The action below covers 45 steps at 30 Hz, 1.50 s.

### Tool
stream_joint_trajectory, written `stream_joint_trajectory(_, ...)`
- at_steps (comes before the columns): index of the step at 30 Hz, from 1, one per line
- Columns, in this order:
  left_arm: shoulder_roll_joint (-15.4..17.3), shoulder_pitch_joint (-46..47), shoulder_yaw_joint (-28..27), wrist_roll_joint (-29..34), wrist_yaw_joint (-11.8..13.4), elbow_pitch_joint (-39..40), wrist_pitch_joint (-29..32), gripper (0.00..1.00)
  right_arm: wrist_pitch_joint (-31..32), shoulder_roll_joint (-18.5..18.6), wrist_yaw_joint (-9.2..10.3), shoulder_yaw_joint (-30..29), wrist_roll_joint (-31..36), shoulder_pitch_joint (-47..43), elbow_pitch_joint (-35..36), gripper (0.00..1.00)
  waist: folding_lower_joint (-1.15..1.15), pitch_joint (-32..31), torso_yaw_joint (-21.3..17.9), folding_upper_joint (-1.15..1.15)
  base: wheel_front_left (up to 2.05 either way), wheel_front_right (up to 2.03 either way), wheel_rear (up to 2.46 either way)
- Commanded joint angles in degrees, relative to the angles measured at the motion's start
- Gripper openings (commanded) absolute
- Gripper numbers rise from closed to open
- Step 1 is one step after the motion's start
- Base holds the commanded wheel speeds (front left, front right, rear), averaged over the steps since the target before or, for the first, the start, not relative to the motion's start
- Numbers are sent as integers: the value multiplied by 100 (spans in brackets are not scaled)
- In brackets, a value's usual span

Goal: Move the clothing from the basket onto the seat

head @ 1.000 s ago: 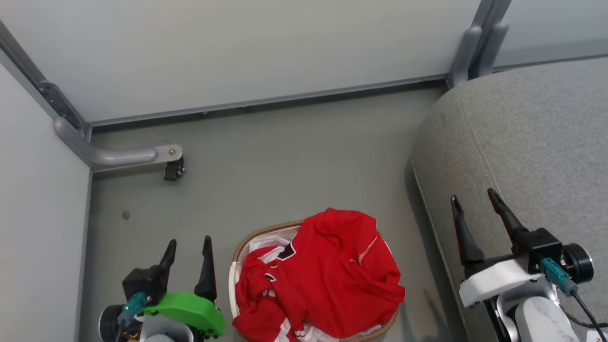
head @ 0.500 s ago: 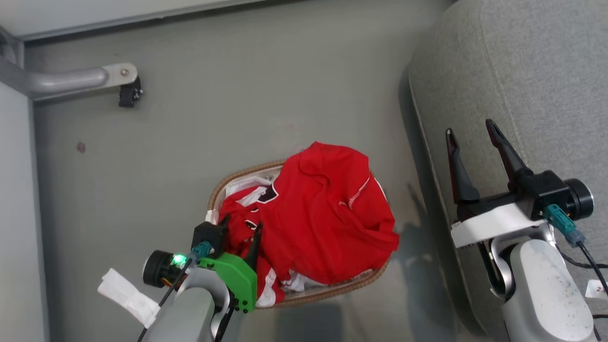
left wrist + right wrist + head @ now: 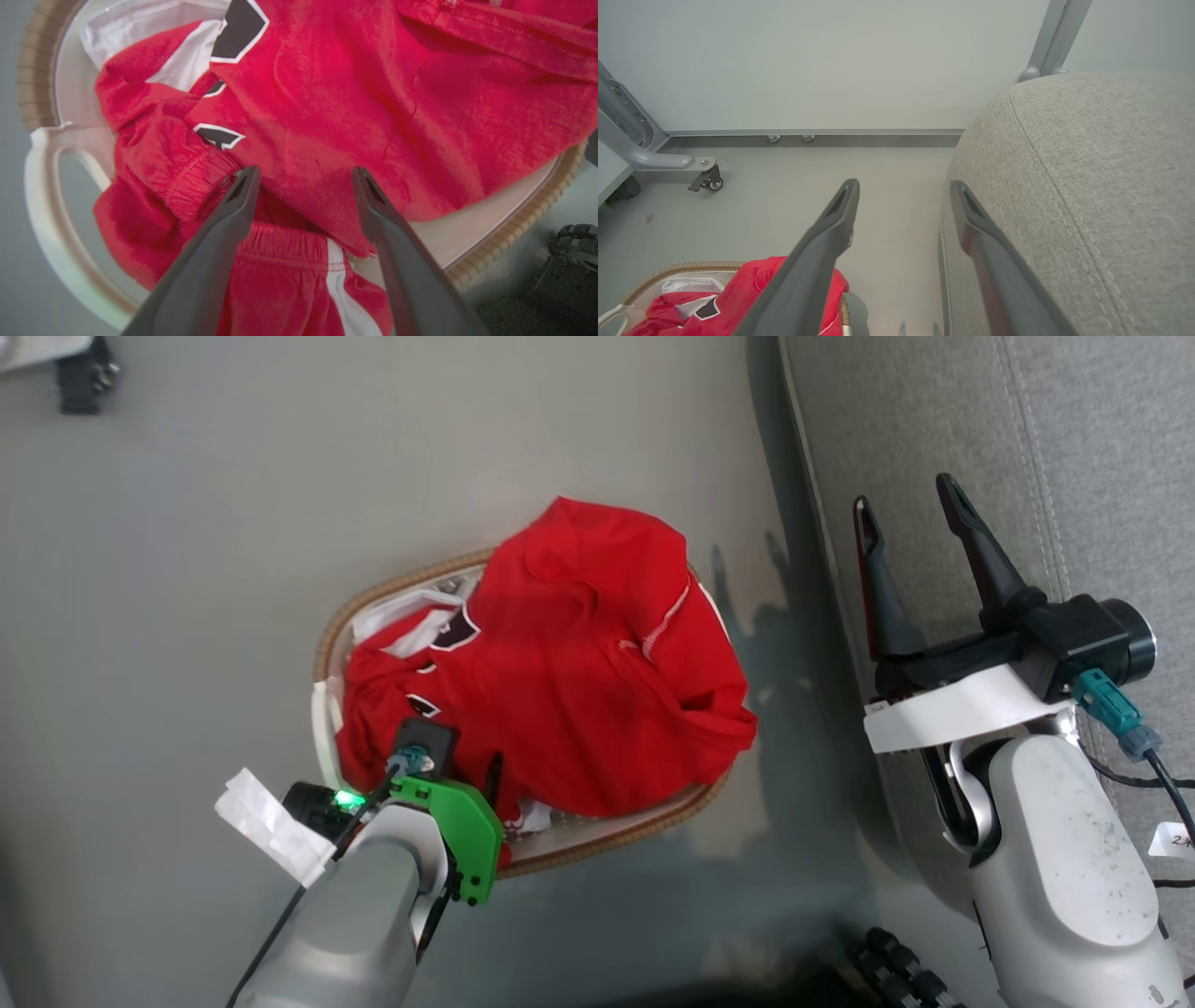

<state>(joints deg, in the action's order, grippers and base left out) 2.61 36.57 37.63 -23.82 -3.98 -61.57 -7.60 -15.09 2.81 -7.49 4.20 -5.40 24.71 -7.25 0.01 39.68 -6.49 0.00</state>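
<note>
Grey floor (image 3: 187, 523) carries the basket (image 3: 327, 644), and the clothing (image 3: 579, 681) lies heaped in it, one red jersey spilling over the rim on the side toward the seat (image 3: 1074, 448). Over the heap's near edge the left hand (image 3: 304, 171) points down with fingers spread wide, tips at the red cloth and nothing pinched. Off to the side, the right hand (image 3: 903, 490) hangs over the seat's rounded edge, fingers likewise spread and empty.
</note>
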Motion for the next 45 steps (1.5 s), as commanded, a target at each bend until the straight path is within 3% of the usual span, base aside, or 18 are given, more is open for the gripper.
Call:
stream_joint_trajectory(1, 49, 177, 24, -61, 81, -65, 71, 100, -12, 15, 0, 14, -42, 105, 31, 100, -1, 483, -321, 0, 0, 0, 0)
stream_joint_trajectory(6, 47, 391, 125, -279, 301, -264, 223, 100, -12, 15, 0, 53, -98, 205, 55, 100, -1, 686, -394, 0, 0, 0, 0)
stream_joint_trajectory(35, 48, 1057, 543, -1137, 653, -682, 178, 100, -12, 17, 0, 460, -343, 344, 162, 100, -1, 1020, -735, 0, 0, 0, 0)
stream_joint_trajectory(36, 48, 1078, 555, -1148, 679, -727, 203, 96, -12, 16, 0, 467, -352, 353, 165, 100, -1, 1035, -749, 0, 0, 0, 0)
stream_joint_trajectory(38, 47, 1124, 574, -1183, 714, -837, 254, 48, -12, 16, 0, 471, -369, 367, 172, 100, -1, 1061, -773, 0, 0, 0, 0)
stream_joint_trajectory(39, 48, 1143, 581, -1189, 729, -868, 272, 41, -12, 16, 0, 466, -369, 373, 171, 100, -1, 1071, -781, 0, 0, 0, 0)
stream_joint_trajectory(40, 47, 1163, 591, -1201, 742, -897, 279, 26, -12, 16, 0, 461, -374, 381, 165, 100, -1, 1078, -787, 0, 0, 0, 0)
stream_joint_trajectory(41, 46, 1172, 598, -1213, 743, -916, 279, 22, -12, 16, 0, 455, -376, 382, 159, 100, -1, 1081, -790, 0, 0, 0, 0)
stream_joint_trajectory(42, 46, 1176, 606, -1228, 737, -935, 277, 0, -12, 16, 0, 450, -377, 384, 152, 100, -1, 1081, -791, 0, 0, 0, 0)
stream_joint_trajectory(45, 47, 1157, 644, -1271, 689, -975, 242, 0, -12, 16, 0, 433, -379, 375, 111, 100, -1, 1052, -790, 0, 0, 0, 0)
